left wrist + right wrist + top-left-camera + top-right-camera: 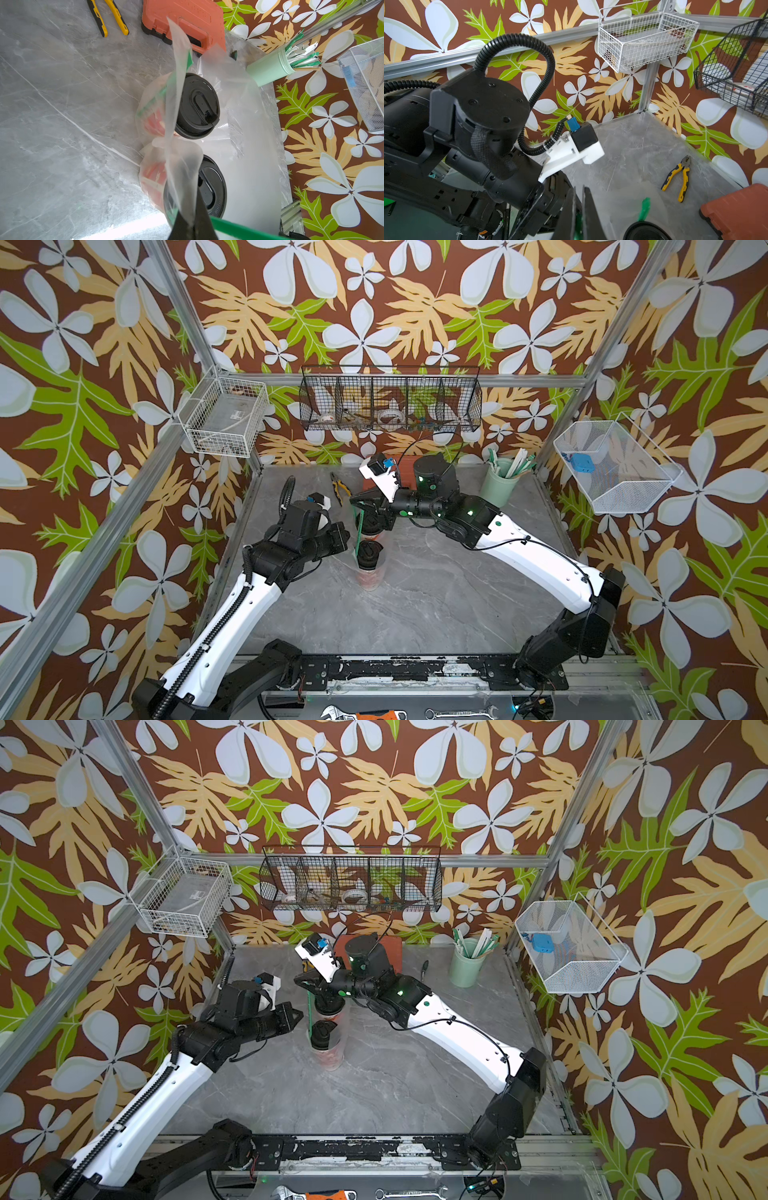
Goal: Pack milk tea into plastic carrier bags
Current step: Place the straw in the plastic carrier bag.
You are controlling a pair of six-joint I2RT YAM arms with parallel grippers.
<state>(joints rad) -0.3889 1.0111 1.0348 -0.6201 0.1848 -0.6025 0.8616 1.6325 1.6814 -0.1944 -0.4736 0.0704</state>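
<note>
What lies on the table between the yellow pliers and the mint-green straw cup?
The orange tool case lies between the pliers and the green cup. The left wrist view shows this best.

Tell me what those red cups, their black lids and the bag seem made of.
Red patterned cups: probably matte printed paper.
Black domed lids: glossy moulded plastic, catching light glints.
Clear bag: thin, crinkly plastic film, see-through, with green edging.
</note>
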